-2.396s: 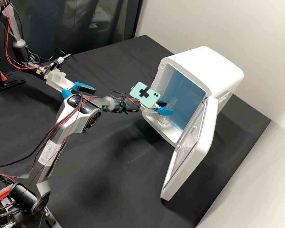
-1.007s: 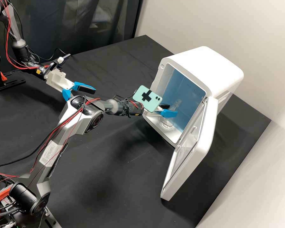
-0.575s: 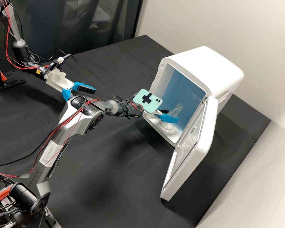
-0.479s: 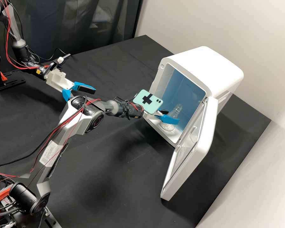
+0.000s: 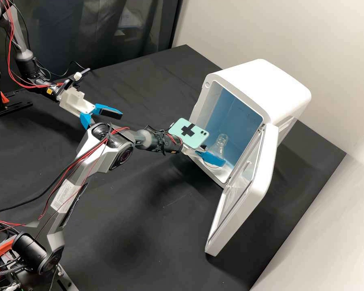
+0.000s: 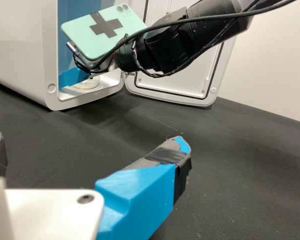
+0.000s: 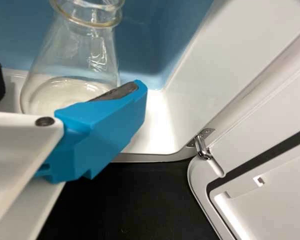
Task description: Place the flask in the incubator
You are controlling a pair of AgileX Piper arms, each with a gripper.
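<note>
Fingers [image 7: 105, 120] of right gripper [image 5: 211, 157] spread, unclenched beside upright flask [image 5: 219, 142] inside incubator [image 5: 271, 93], arm [image 5: 149, 139] stretched nearly level to its opening

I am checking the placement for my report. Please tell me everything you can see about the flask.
The flask is clear glass, conical: a wide base narrowing to an open, rimmed neck. It looks empty. It stands upright on the white floor of the incubator, before the blue back wall. The right gripper is open, its fingers apart near the base; whether they touch the glass cannot be told.
</note>
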